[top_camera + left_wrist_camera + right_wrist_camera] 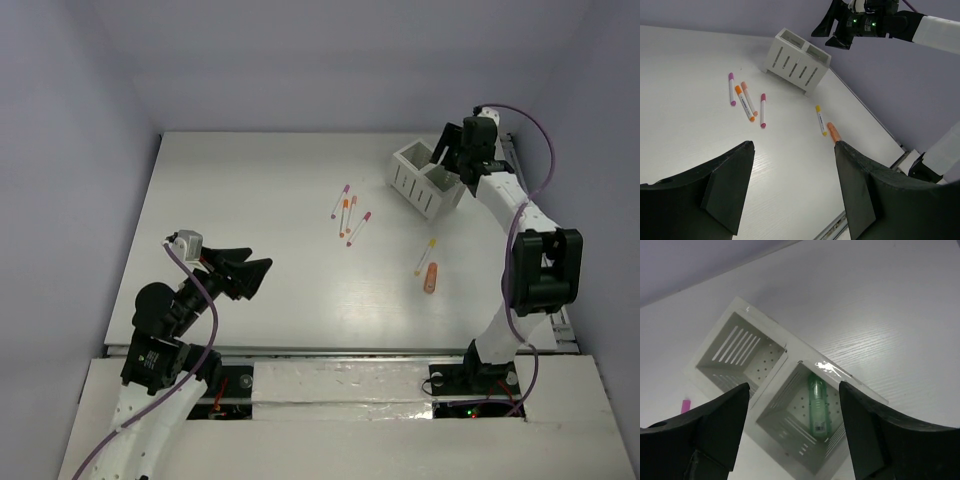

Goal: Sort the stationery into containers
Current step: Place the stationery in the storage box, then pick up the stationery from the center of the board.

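Note:
The white slatted box [425, 180] stands at the back right; it also shows in the left wrist view [796, 61] and the right wrist view [790, 347]. A short green marker [819, 409] lies in one compartment; the other compartment looks empty. My right gripper [450, 152] hovers open and empty above the box [792, 390]. Several thin white markers [349, 214] with pink, purple and orange caps lie mid-table [746, 100]. A yellow-capped marker [426, 256] and a short orange marker [432, 277] lie further right [820, 119]. My left gripper [255, 272] is open and empty at the near left [795, 150].
The table [270, 200] is white with a metal rail along its near edge [300, 350]. Lilac walls close the back and sides. The right arm [530, 260] stretches along the table's right edge.

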